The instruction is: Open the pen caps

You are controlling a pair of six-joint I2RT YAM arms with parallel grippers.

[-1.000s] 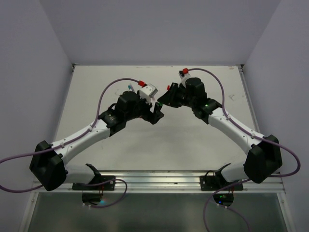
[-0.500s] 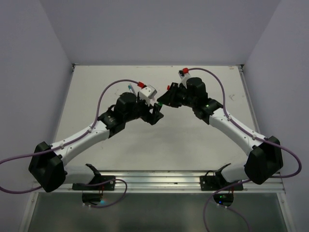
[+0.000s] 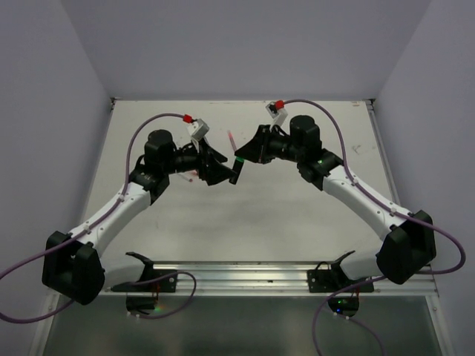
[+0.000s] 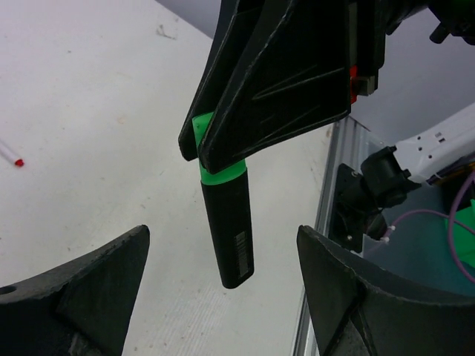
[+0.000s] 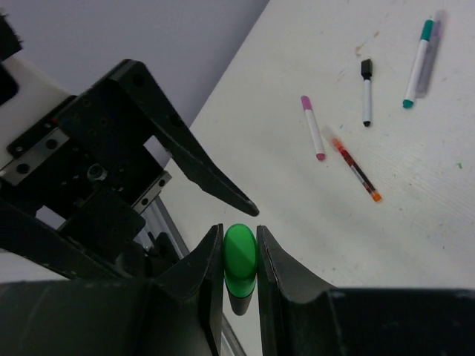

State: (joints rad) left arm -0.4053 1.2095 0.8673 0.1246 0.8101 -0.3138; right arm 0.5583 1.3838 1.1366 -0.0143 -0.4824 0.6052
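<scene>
Hanging above the table (image 4: 89, 96), the stubby highlighter (image 4: 230, 215) is the thing to place everything else by. Its black barrel points down and its bright green cap (image 5: 240, 259) sits at the upper end. The right gripper (image 5: 240, 230) has its two fingers closed on that cap, one pressed against each side, so the highlighter dangles from the grip with the cap on the barrel.

The left gripper (image 4: 223, 236) faces the highlighter from the other side with its jaws spread wide. One finger (image 4: 82, 289) stands on each side of the barrel, and neither touches it: pale table shows in both gaps. In the top view the two grippers meet over the middle of the table, with the highlighter between them.

Four thin pens lie flat on the table, all well apart from the highlighter. Nearest to it in the right wrist view is a whitish pen (image 5: 312, 127) with a pink cap (image 5: 305, 100). Just past that, farther from the highlighter, lies a red-barrelled pen (image 5: 355, 169) with an orange tip. Beyond those two is a white pen (image 5: 367, 93) wearing a black cap (image 5: 366, 68), and farthest from the highlighter is a white pen (image 5: 417, 63) with a teal cap (image 5: 427, 30). Something pale purple lies alongside that last pen, too blurred to name.

In the left wrist view a thin pen end with a red tip (image 4: 12, 155) shows on the table, well to the side of the highlighter.
</scene>
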